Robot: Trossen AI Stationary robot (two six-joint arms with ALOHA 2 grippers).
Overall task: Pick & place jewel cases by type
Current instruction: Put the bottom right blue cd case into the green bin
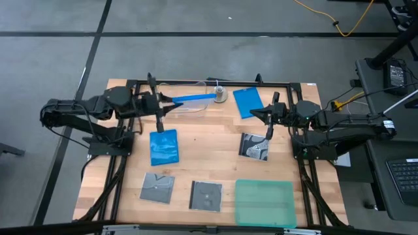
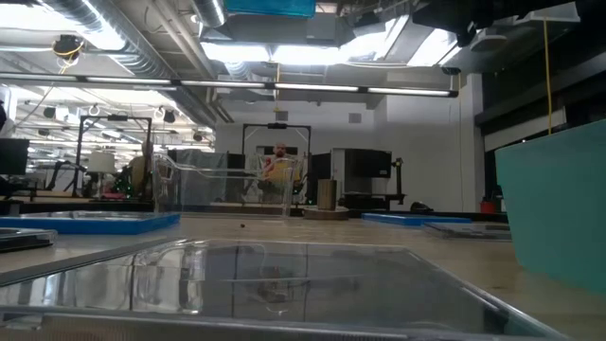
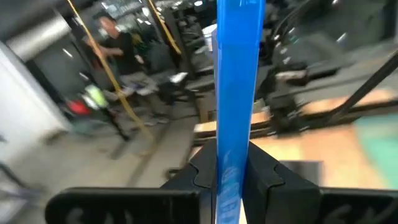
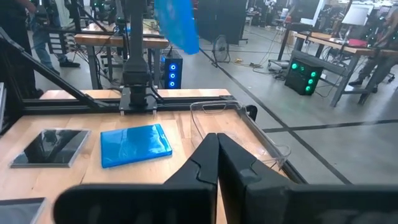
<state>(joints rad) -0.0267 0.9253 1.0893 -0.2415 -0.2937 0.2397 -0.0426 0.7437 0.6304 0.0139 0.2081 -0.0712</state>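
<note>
In the high view's upper middle, we are clamping our left gripper (image 1: 164, 102) on a blue case (image 1: 194, 98), edge-up, likely for dropping into the clear tub (image 1: 189, 96). Right of it, our right gripper (image 1: 256, 113), fingers together, is waiting above a grey case (image 1: 254, 145).

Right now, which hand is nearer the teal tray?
Right. The right hand hovers at the table's far side, straight beyond the teal tray; the left hand, gripping a blue case, is farther across.
</note>
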